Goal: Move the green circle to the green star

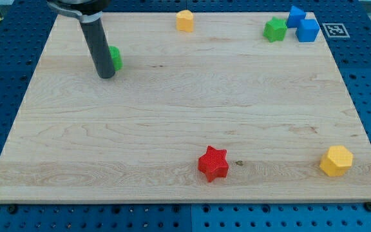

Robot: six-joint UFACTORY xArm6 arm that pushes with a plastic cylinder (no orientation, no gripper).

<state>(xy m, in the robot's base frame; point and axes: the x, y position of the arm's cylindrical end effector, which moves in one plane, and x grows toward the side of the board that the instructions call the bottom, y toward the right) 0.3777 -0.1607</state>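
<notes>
The green circle [116, 58] lies near the board's top left, partly hidden behind my rod. My tip [105, 75] rests on the board, touching or almost touching the circle's left and lower side. The green star [275, 29] sits at the top right of the board, far to the right of the circle. It stands right next to two blue blocks.
Two blue blocks [295, 15] [308, 30] stand right of the green star. A yellow block [185, 20] sits at top centre. A red star [212, 164] lies at bottom centre and a yellow hexagon [336, 160] at bottom right. The wooden board [172, 116] ends at blue pegboard.
</notes>
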